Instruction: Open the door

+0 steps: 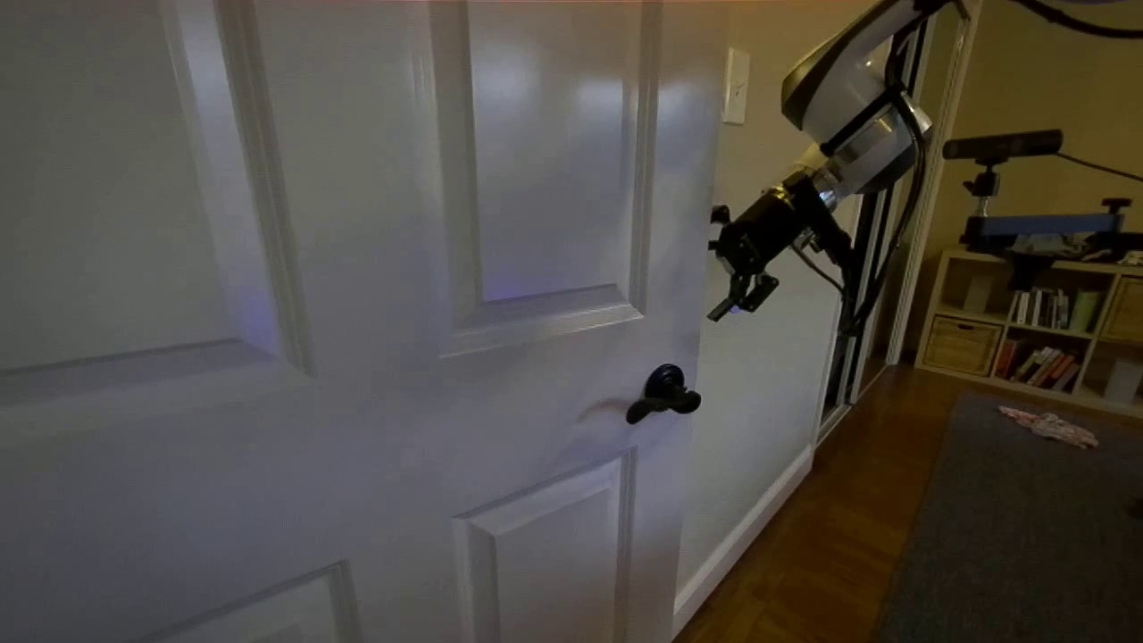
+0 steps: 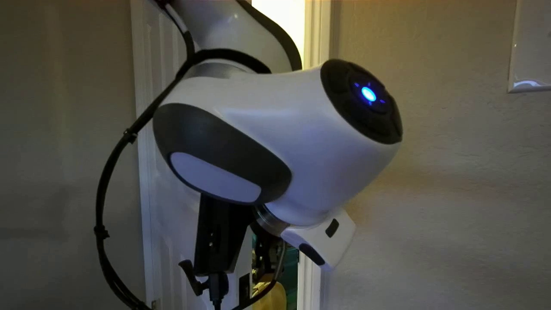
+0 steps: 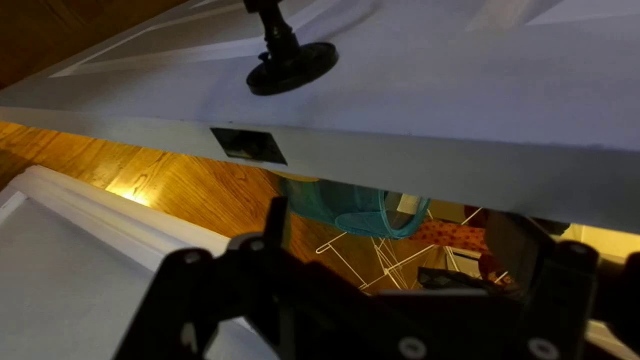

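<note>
The tall white panelled door (image 1: 375,411) shows in both exterior views (image 2: 170,241) and stands ajar. Its black lever handle (image 1: 665,396) sits near the free edge. In the wrist view the handle (image 3: 292,65) is at the top, and the door edge with its dark latch plate (image 3: 250,146) runs across the middle. My gripper (image 1: 716,268) is beside the door's free edge, above the handle. In the wrist view the fingers (image 3: 400,225) are spread with nothing between them, at the gap. Whether a finger touches the door edge I cannot tell. The arm mostly hides the gripper in an exterior view.
A wall with a light switch (image 1: 736,87) lies beside the door. White door frame trim (image 2: 316,38) borders the gap. Beyond it are a teal mesh basket (image 3: 320,200) and a white wire rack (image 3: 387,270). A shelf (image 1: 978,308) and a rug (image 1: 1018,536) are farther back.
</note>
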